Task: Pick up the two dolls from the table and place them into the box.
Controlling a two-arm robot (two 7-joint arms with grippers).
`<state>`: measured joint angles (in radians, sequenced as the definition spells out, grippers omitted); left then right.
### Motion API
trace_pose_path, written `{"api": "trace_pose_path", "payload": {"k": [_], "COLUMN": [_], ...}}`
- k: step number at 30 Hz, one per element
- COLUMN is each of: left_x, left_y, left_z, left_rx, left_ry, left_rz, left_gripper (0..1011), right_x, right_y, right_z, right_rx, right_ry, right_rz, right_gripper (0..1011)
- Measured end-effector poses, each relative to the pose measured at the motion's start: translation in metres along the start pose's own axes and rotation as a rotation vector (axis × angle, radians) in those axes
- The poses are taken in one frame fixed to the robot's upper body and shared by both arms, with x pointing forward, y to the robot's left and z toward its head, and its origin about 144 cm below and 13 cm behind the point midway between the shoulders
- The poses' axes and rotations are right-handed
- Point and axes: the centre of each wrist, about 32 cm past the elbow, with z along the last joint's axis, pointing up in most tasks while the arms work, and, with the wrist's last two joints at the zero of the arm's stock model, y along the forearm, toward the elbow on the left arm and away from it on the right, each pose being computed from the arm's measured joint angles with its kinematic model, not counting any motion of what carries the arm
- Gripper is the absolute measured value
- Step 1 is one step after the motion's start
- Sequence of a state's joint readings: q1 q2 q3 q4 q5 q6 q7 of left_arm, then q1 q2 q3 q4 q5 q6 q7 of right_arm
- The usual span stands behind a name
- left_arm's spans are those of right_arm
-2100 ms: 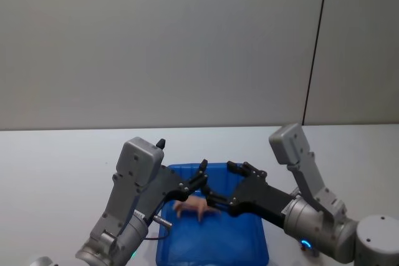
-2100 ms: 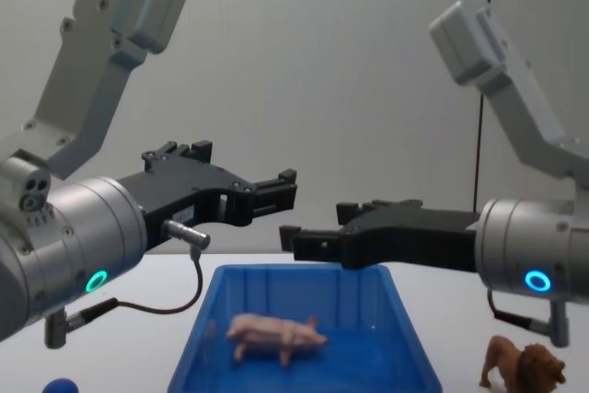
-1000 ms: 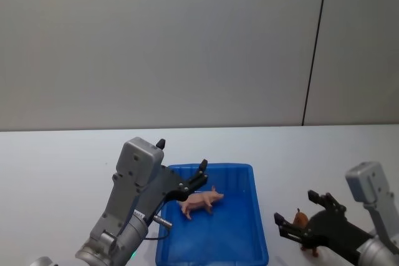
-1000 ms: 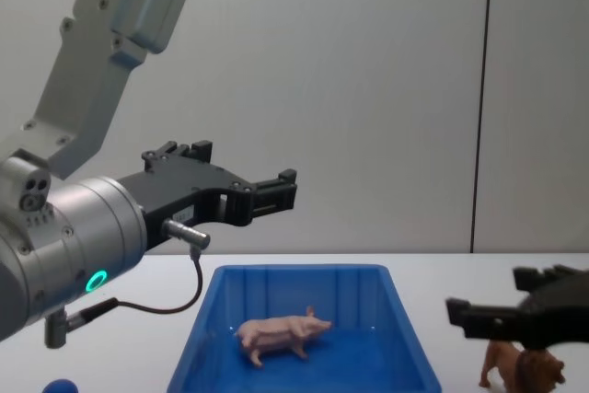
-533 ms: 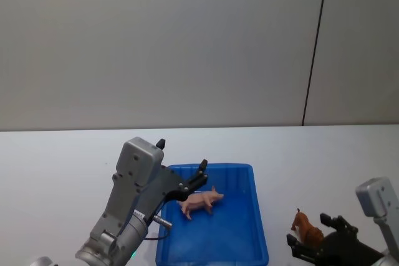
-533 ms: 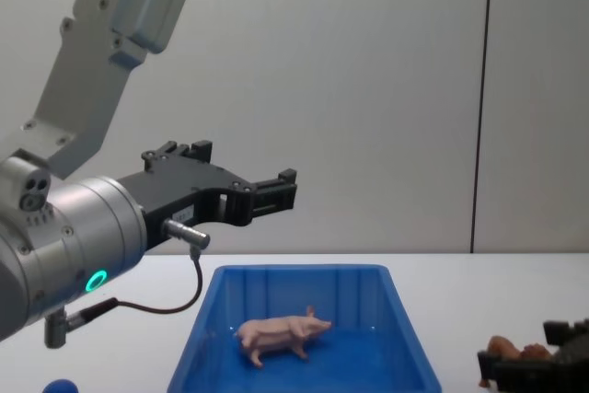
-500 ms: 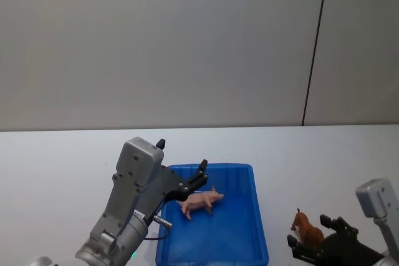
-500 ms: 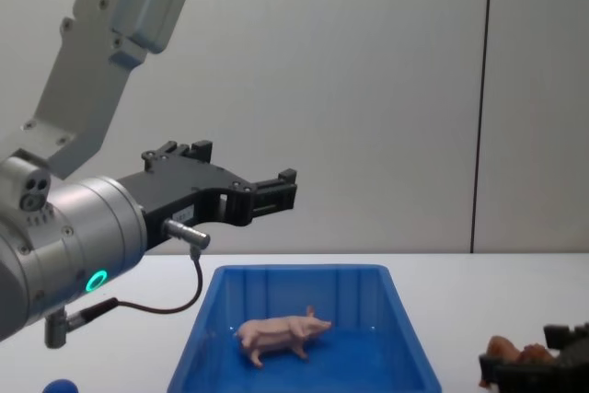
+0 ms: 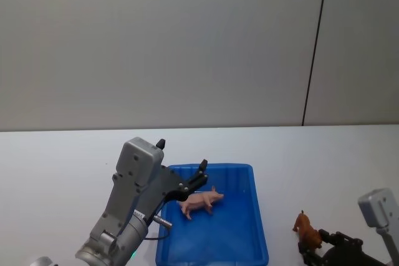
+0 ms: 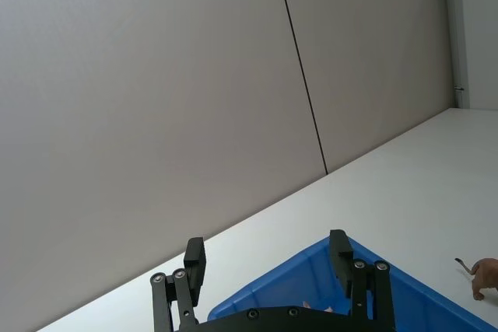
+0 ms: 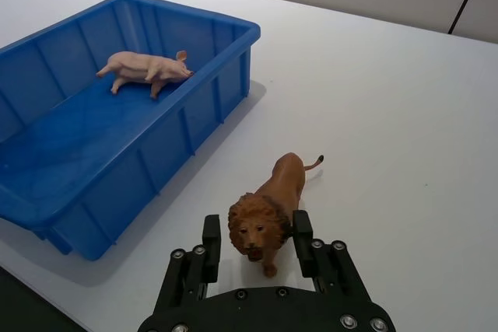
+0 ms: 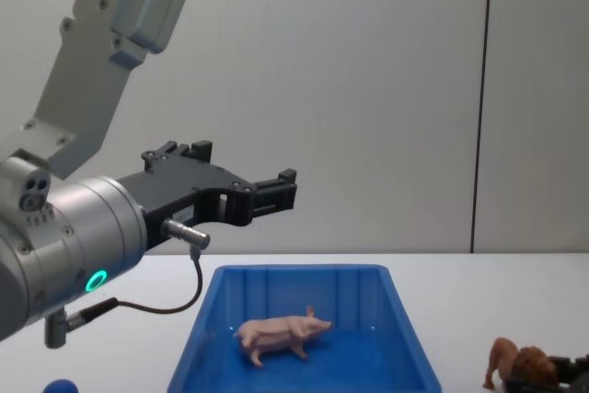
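Observation:
The pale pink pig doll (image 9: 201, 202) (image 11: 148, 68) (image 12: 281, 333) lies inside the blue box (image 9: 230, 238) (image 11: 117, 192) (image 12: 304, 284). To the right of the box, the brown lion doll (image 9: 305, 228) (image 11: 276, 188) (image 12: 513, 365) stands on the white table (image 9: 324, 166). My right gripper (image 9: 315, 245) (image 11: 256, 223) is low at the lion, open, one finger on each side of its maned head. Above the box's near left part hangs my left gripper (image 9: 198, 177) (image 10: 267, 250) (image 12: 287, 187), open and holding nothing.
A small blue rounded object (image 12: 60, 386) sits on the table left of the box. White tabletop stretches around the box and behind the lion. A grey wall with a dark vertical seam stands at the back.
My right gripper has left the space above the box, swung right and come down to the lion. The pig has settled on the box floor. The left arm has not moved.

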<state>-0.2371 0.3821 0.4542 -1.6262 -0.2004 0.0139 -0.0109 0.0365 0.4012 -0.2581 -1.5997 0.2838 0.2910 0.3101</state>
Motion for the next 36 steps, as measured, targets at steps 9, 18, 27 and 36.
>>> {"api": "trace_pose_path", "payload": {"k": [9,18,27,36], "left_x": [0.0,0.0,0.0,0.0], "left_y": [0.0,0.0,0.0,0.0], "left_z": [0.0,0.0,0.0,0.0], "left_rx": [0.0,0.0,0.0,0.0], "left_ry": [0.0,0.0,0.0,0.0], "left_rz": [0.0,0.0,0.0,0.0], "left_gripper": [1001,1001,1001,1001], "right_x": [-0.002,-0.005,-0.013,-0.028], "right_y": [-0.005,-0.008,0.0,0.023], "right_z": [0.003,0.018,0.046,0.074], "right_rx": [0.043,0.135,0.241,0.303], "right_ry": [-0.048,-0.113,-0.153,-0.161], "right_rz": [-0.025,-0.027,0.031,0.144], "right_gripper": [423,423,423,423]}}
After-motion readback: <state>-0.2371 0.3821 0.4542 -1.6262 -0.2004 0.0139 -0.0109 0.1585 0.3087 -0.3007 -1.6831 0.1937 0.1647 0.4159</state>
